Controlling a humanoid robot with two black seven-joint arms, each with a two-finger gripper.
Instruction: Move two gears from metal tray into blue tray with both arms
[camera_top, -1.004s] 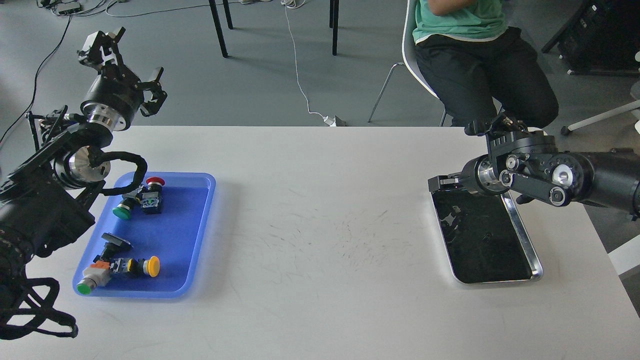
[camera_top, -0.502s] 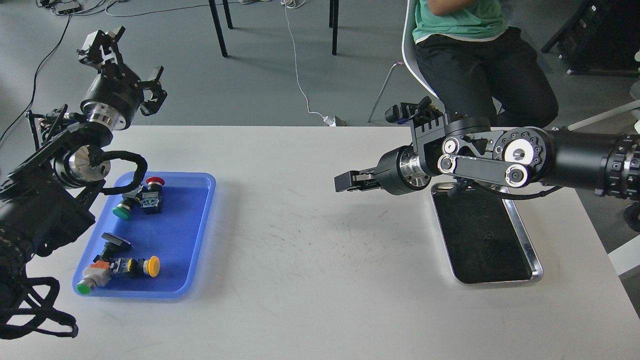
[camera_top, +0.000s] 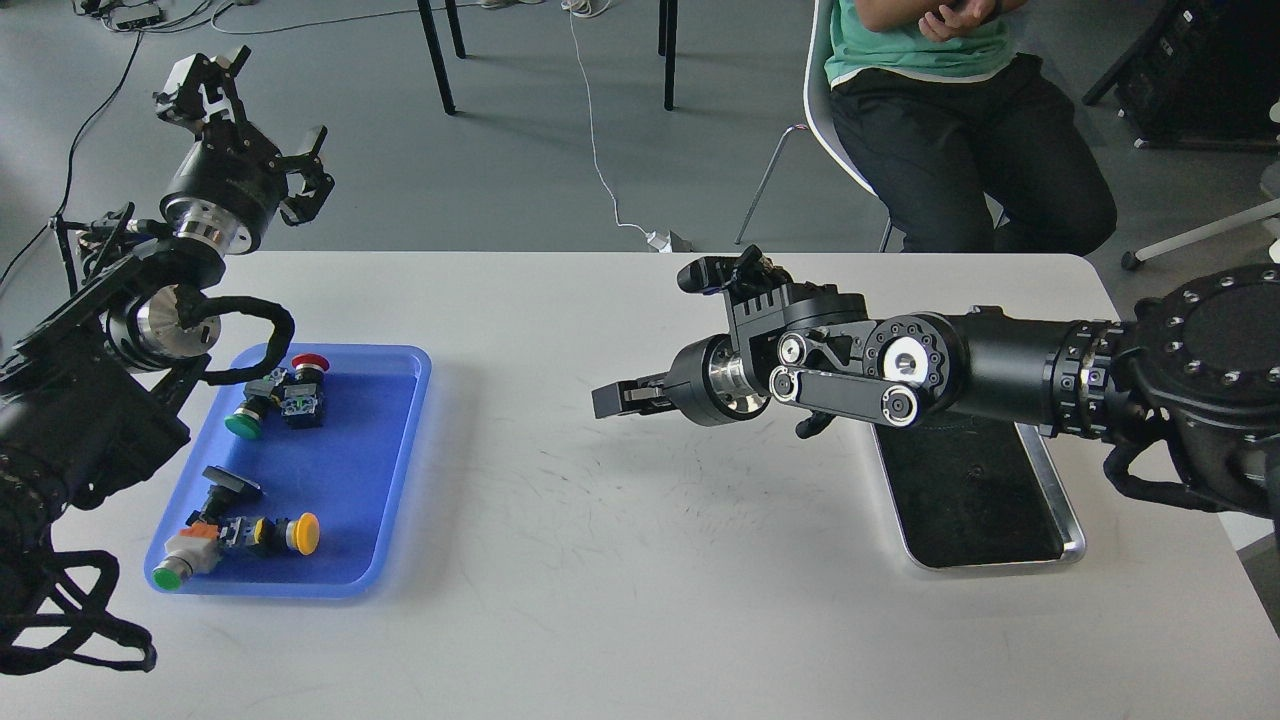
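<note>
1. Head view, nearest first: the blue tray (camera_top: 395, 480) lies on the white worktop (camera_top: 620, 600), well apart from the right gripper (camera_top: 612, 398) on its pointing side. It holds push-button switches with green (camera_top: 243, 424), red (camera_top: 311, 362) and yellow (camera_top: 306, 532) caps. No gear can be made out in it.

2. Right gripper hangs above the worktop between the two trays, pointing toward the blue one. Its fingers look drawn close together, but it is dark and nearly end-on, so I cannot tell whether they are closed or pinching a gear.

3. Behind that gripper, under its forearm, sits the metal tray (camera_top: 1060, 500). Its dark inside shows no gear I can pick out; the arm hides the far part.

4. Left gripper (camera_top: 262, 120) is raised past the far edge of the worktop, above and beyond the blue tray, fingers spread wide and holding nothing.

5. Risks, as I judge them:
   - A tiny gear could slip from a shallow pinch and roll across the bare worktop.
   - Released too high, it may bounce over the low blue rim or lodge among the switches.
   - If the pinch missed, the trip delivers nothing.
   - Both arms converging over the blue tray could collide.
</note>
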